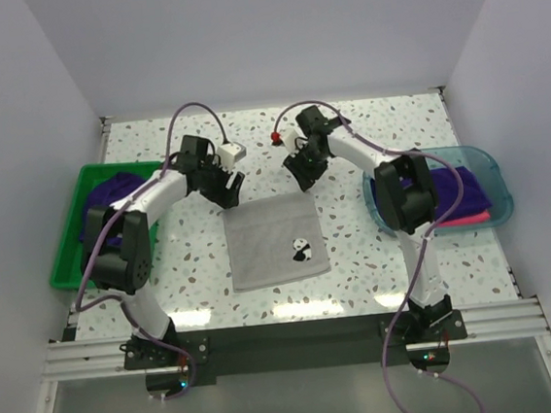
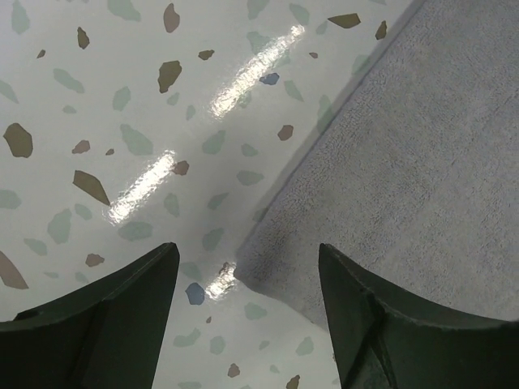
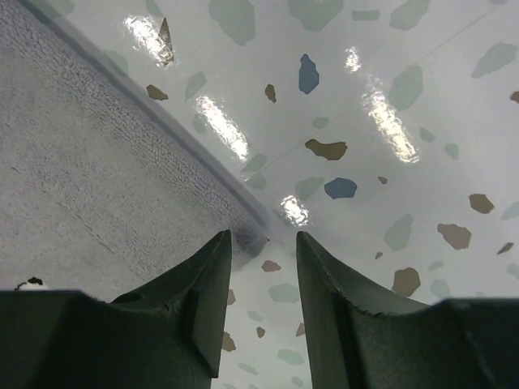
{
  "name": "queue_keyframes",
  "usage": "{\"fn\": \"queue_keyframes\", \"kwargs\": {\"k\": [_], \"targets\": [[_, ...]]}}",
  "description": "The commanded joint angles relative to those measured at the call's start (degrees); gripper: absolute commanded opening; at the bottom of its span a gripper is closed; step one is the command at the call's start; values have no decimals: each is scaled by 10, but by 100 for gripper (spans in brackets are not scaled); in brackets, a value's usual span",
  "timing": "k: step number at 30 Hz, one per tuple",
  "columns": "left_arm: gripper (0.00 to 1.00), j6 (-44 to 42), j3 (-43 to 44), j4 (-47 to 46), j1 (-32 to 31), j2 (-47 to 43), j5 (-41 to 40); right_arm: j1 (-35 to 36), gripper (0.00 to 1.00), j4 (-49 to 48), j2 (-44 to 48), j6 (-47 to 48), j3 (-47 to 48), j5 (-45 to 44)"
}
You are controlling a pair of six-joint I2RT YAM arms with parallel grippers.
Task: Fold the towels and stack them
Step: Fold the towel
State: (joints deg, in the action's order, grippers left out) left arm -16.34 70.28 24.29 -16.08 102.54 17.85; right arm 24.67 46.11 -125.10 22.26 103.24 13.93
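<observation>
A pale grey towel with a small panda emblem lies flat in the middle of the table. My left gripper hangs over the towel's far left corner, open; in the left wrist view that towel's corner lies between the spread fingers of the gripper, untouched. My right gripper is over the far right corner, open with a narrower gap. In the right wrist view the towel's corner sits just ahead of this gripper. A dark purple towel lies in the left bin. Purple and pink towels lie in the right tray.
The green bin stands at the table's left edge and the translucent teal tray at the right edge. A small red object lies on the speckled tabletop behind the grippers. White walls enclose the table on three sides.
</observation>
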Motion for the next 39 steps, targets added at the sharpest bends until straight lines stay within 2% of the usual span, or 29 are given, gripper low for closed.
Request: {"fn": "queue_keyframes", "kwargs": {"k": [1, 6, 13, 18, 21, 24, 30, 35, 39], "targets": [[74, -39, 29, 15, 3, 3, 41, -4, 41, 25, -17, 17, 40, 37], [73, -41, 30, 18, 4, 17, 38, -5, 39, 37, -35, 19, 44, 57], [74, -45, 43, 36, 3, 40, 24, -4, 36, 38, -49, 26, 27, 26], [72, -46, 53, 52, 3, 59, 17, -4, 22, 51, -69, 36, 27, 17], [67, -46, 68, 66, 2, 71, 12, -2, 7, 51, -73, 41, 19, 17], [63, -44, 74, 74, 2, 78, 10, -2, 2, 45, -66, 41, 8, 17], [54, -41, 83, 83, 1, 88, 11, -1, 1, 41, -61, 41, 1, 14], [53, -37, 75, 81, 1, 97, 4, 1, 1, 41, -60, 41, -1, 12], [45, -31, 65, 83, 1, 108, -4, 3, 1, 42, -59, 39, -3, 7]]}}
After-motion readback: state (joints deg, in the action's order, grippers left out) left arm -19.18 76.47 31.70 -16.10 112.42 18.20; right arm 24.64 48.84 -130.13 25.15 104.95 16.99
